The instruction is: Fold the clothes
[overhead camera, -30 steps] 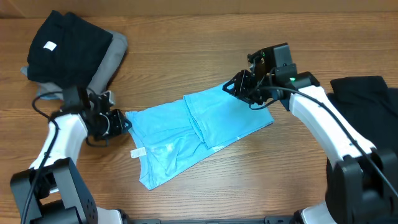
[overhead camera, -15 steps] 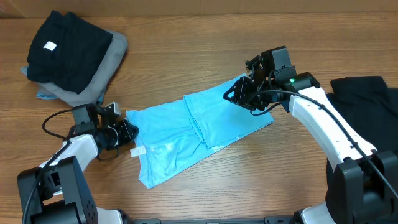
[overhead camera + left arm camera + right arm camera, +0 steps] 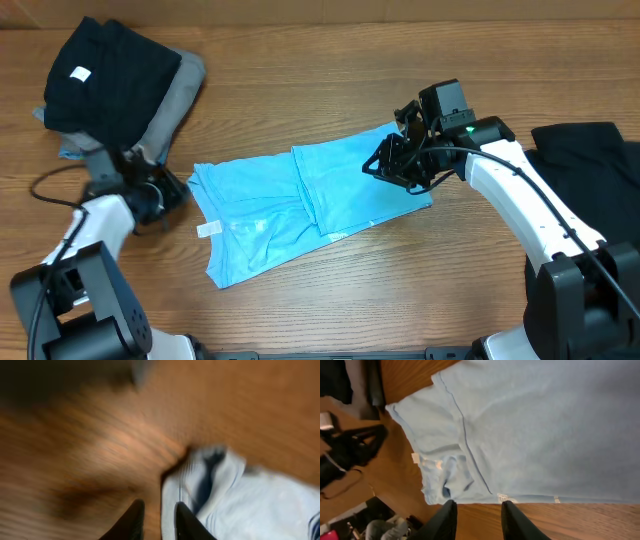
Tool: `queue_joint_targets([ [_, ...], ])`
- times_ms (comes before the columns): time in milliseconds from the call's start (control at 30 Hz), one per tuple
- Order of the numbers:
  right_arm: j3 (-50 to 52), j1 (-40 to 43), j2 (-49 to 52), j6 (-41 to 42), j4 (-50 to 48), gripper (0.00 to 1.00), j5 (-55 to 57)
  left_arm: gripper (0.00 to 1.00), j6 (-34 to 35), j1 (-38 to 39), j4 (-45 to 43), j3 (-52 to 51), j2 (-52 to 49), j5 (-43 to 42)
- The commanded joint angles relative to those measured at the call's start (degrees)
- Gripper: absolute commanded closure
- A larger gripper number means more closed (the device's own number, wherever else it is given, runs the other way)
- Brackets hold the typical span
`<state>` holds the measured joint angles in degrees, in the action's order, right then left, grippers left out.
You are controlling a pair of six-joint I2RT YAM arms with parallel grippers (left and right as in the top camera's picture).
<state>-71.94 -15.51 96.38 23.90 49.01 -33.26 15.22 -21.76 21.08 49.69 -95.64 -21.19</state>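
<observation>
Wood-grain table (image 3: 330,300) holds a creased, folded blue T-shirt (image 3: 290,205). Parted and empty, the right gripper (image 3: 477,522) hangs above it, the left gripper (image 3: 156,522) just beside.

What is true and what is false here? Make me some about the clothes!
1. The blue shirt lies on the wooden table. True.
2. The black pile rests on the blue shirt. False: it sits on grey clothes, apart from the shirt.
3. The right gripper holds nothing. True.
4. The shirt is red. False: it is light blue.
</observation>
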Motion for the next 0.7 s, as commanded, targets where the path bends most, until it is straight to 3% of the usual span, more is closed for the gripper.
queue_joint_targets([
  [0,-0.2,-0.5,-0.2,-6.5,1.4,0.66,0.2,0.53,-5.4,-2.2,9.4,8.6,-0.1,-1.8],
  [100,-0.1,-1.7,-0.2,-9.2,2.4,0.63,1.1,0.39,-7.5,-2.4,17.5,10.6,-0.1,-2.5],
  [200,0.0,-3.4,0.2,-9.1,2.8,0.64,4.7,0.36,-10.3,-2.4,24.0,10.1,-0.3,-2.8],
  [233,0.0,-4.5,1.1,-9.0,2.8,0.69,6.2,0.35,-12.9,-2.0,25.8,8.7,-0.3,-3.8],
  [467,0.0,-5.9,7.5,-7.3,2.1,0.71,9.3,0.30,-16.4,-1.4,21.4,0.6,-0.3,-4.7],
  [667,0.0,-5.7,11.9,-2.4,1.7,0.68,12.2,0.28,-21.6,-0.4,18.1,-3.6,-0.3,-10.8],
])
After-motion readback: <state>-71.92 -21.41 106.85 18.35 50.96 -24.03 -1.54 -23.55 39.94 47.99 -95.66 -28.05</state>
